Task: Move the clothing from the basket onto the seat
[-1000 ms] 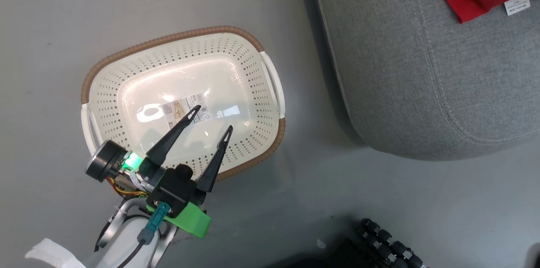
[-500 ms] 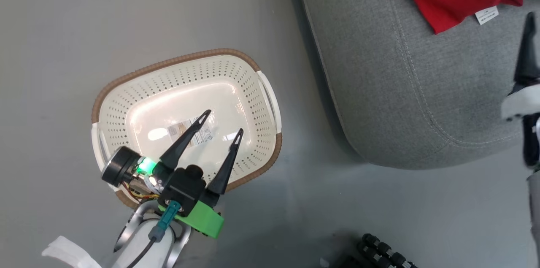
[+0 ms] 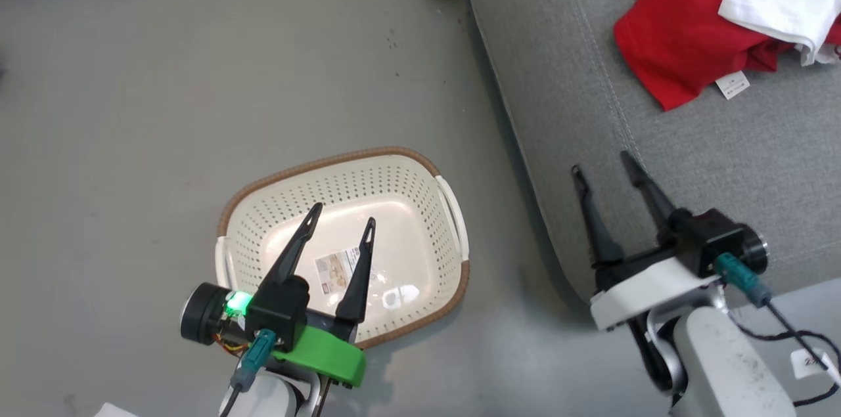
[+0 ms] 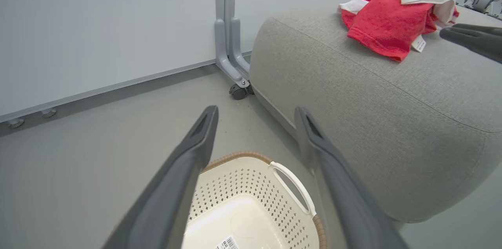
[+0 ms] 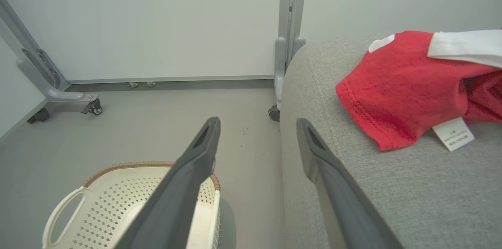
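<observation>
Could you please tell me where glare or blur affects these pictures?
Head view: bright glare on the basket floor beside its label. Left wrist view: the left hand has soft fingers, near the lens. Right wrist view: the right hand fingers likewise; clothing sharp.

The left gripper (image 3: 344, 213) is covering part of the basket label (image 3: 332, 269); the head view's edge is cropping the clothing (image 3: 683, 56)

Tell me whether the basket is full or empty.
Empty: the basket shows a bare bottom with just a sticker; the clothing lies on the seat.
</observation>
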{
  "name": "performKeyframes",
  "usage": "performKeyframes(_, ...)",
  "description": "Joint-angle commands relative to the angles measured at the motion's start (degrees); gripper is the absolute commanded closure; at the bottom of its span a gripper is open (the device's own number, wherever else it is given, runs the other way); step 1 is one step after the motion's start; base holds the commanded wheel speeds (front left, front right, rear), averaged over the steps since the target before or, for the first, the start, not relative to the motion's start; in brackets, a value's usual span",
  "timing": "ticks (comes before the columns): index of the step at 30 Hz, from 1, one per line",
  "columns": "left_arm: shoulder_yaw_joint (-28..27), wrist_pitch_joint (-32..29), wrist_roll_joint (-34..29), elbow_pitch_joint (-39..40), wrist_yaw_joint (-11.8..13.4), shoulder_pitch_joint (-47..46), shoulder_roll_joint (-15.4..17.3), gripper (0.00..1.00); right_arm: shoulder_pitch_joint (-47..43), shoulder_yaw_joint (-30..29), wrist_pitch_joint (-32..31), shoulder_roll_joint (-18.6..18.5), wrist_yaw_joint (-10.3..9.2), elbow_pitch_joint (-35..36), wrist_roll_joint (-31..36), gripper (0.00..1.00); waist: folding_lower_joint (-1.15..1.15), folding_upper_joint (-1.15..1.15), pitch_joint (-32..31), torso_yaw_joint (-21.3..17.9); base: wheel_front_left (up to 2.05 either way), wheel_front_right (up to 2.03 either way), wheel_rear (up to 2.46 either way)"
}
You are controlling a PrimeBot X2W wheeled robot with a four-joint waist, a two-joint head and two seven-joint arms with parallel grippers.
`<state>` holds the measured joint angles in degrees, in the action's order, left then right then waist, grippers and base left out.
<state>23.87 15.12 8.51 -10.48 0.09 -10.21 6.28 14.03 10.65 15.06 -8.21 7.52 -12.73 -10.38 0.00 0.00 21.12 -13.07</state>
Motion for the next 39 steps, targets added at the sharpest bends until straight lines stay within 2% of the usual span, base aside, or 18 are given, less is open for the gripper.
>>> performKeyframes(1,-1.0,0.0,0.5,0.0,0.5,1.5,-0.4,0.0,-2.1,1.0,0.2,0.4,-0.07,0.4,-0.4,0.0,0.0,0.0,-8.0,6.0,0.0,0.0,0.0)
performKeyframes(6,-5.1,0.0,0.9,1.4,1.4,6.0,-1.7,0.0,-6.1,4.3,0.2,1.6,-0.07,1.9,-0.3,0.0,0.0,0.0,-13.5,8.8,0.0,0.0,0.0)
performKeyframes(9,-7.5,0.0,2.0,3.3,0.7,8.7,-2.6,0.0,-8.5,4.4,0.2,1.5,-0.06,2.0,0.0,0.0,0.0,0.0,-16.5,9.8,0.0,0.0,0.0)
performKeyframes(13,-10.7,0.0,2.9,5.8,0.5,12.9,-2.9,0.0,-11.9,3.0,0.2,1.9,-0.06,2.7,-0.3,0.0,0.0,0.0,-20.2,10.8,0.0,0.0,0.0)
performKeyframes(20,-14.6,0.0,0.9,8.3,1.3,18.0,-3.3,0.0,-16.5,0.1,0.2,2.7,-0.06,3.7,0.0,0.0,0.0,0.0,-24.1,11.2,0.0,0.0,0.0)
performKeyframes(26,-15.7,0.0,1.2,8.5,1.5,21.1,-3.4,0.0,-19.8,0.4,0.2,2.8,-0.06,3.6,0.7,0.0,0.0,0.0,-27.1,11.1,0.0,0.0,0.0)
performKeyframes(39,-16.4,0.0,1.6,7.3,0.6,23.7,-3.3,0.0,-21.2,1.0,0.2,3.0,-0.06,3.1,0.9,0.0,0.0,0.0,-28.4,10.6,0.0,0.0,0.0)
